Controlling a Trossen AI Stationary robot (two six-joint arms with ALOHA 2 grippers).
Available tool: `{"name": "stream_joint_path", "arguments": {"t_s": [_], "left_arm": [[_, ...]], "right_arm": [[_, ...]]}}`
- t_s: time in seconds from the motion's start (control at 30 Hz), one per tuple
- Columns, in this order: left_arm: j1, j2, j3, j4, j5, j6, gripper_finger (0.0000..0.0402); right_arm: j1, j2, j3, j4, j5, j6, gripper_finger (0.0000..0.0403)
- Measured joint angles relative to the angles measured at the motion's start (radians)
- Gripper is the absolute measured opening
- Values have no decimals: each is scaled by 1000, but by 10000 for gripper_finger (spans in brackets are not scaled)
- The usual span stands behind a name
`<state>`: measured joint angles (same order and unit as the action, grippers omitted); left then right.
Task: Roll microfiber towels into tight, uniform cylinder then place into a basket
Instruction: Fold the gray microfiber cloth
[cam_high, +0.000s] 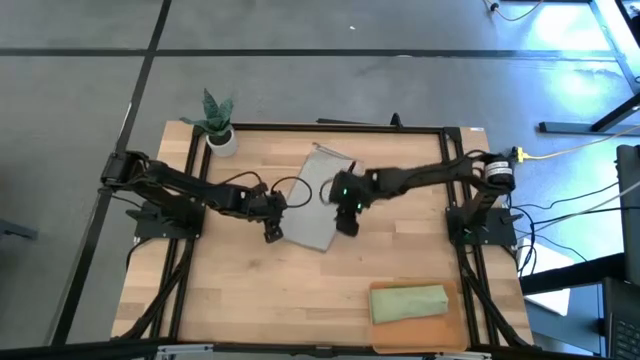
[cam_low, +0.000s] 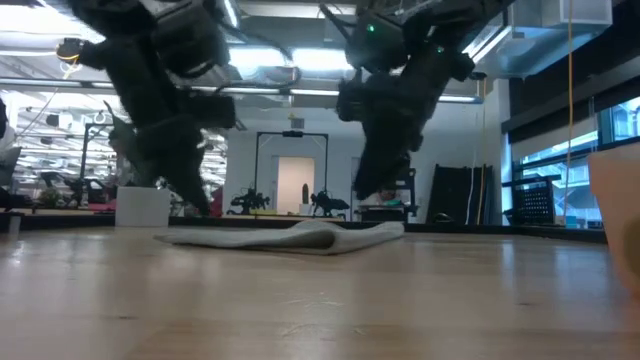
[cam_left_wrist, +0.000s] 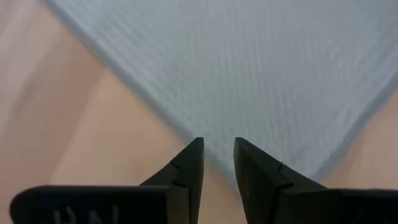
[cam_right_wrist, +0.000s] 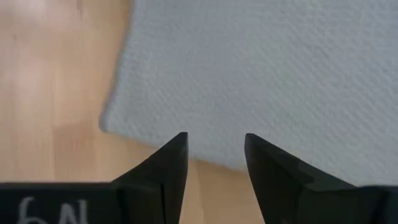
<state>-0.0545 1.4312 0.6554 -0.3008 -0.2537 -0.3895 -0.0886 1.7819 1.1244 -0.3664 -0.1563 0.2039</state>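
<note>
High view: both hands, left (cam_high: 272, 232) and right (cam_high: 346, 222), parted over grey towel (cam_high: 318, 195).

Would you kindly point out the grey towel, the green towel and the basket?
grey towel (cam_high: 318, 205), high view, its flat middle.
green towel (cam_high: 408, 303), high view, middle of the roll.
basket (cam_high: 458, 322), high view, its right rim.

surface: pale wood table (cam_high: 250, 290)
centre: light grey towel (cam_high: 312, 205), lying flat
lower right: orange-brown basket (cam_high: 385, 335)
upper left: white plant pot (cam_high: 222, 141)
</note>
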Motion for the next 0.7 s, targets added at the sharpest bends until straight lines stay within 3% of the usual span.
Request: {"name": "stream_joint_path", "arguments": {"t_s": [0.3,0.7], "left_arm": [[-30,68,-69,146,82,1,81],[-123,118,-69,261,108,-40,81]], "right_arm": [[52,85,1,88,111,49,161],[-41,148,3,53,145,-21,161]]}}
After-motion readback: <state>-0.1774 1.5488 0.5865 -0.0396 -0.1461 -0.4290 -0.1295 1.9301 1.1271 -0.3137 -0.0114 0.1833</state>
